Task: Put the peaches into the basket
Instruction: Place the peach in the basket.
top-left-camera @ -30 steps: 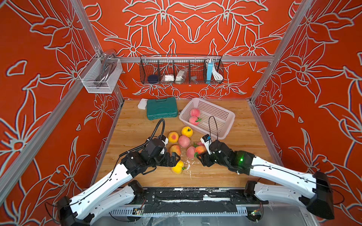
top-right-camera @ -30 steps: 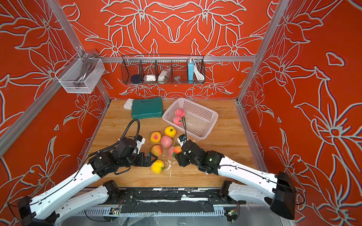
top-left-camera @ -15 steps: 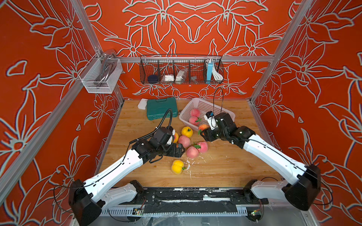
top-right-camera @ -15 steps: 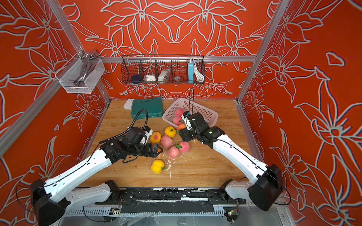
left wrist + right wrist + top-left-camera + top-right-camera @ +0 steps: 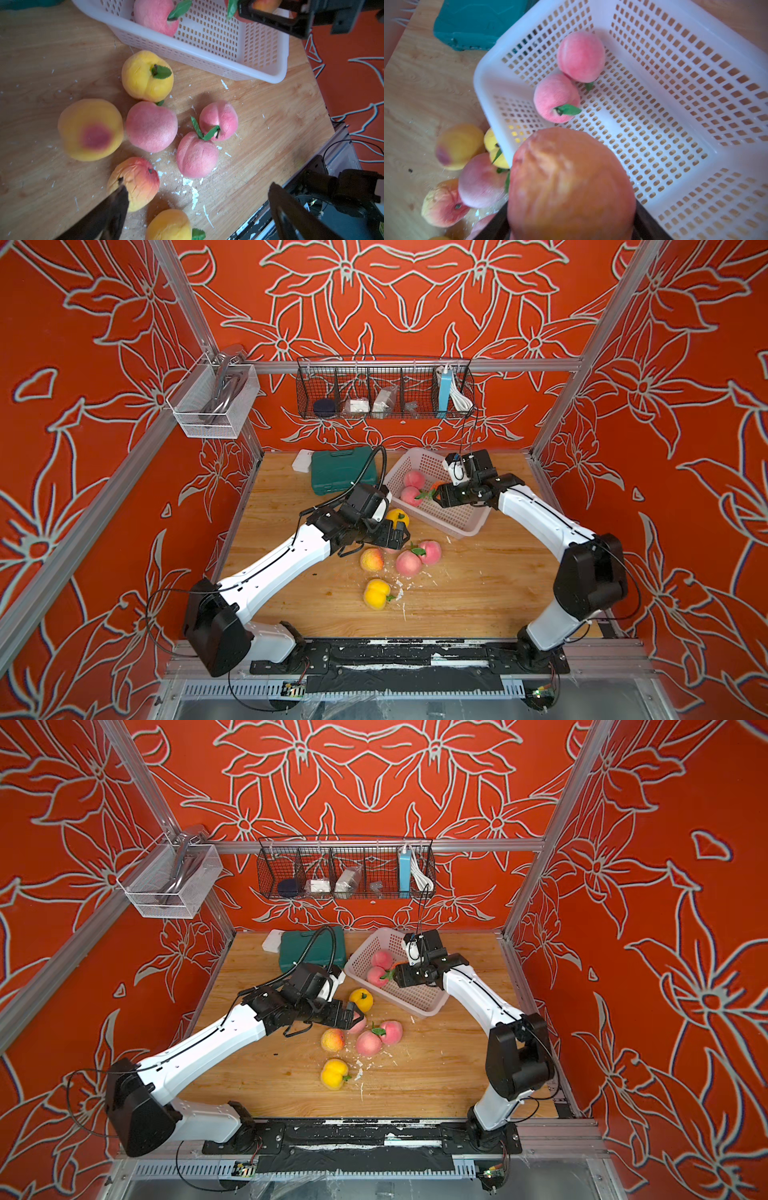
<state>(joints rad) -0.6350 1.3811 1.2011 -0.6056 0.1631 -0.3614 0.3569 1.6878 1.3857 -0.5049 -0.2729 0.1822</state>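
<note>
I am seeing bright, even light and soft shadows in both top views; my wrist views are running dimmer, blurring the nearest peach (image 5: 571, 182).

The right gripper (image 5: 434, 493) has left the loose fruit on the table (image 5: 478, 593) and now holds an orange-red peach (image 5: 571, 182) above the basket (image 5: 461, 526). The left gripper (image 5: 399, 536) has advanced over the fruit, jaws wide apart above a pink peach (image 5: 358, 1026).

I see pale perforated basket (image 5: 451, 514) flat on worktop (image 5: 478, 593), two pink peaches (image 5: 581, 56) touching inside. Blushed orange peach (image 5: 571, 182) gripped in right hand (image 5: 435, 491) over basket. Seven loose peaches (image 5: 151, 126) clustered on worktop beside it.
</note>
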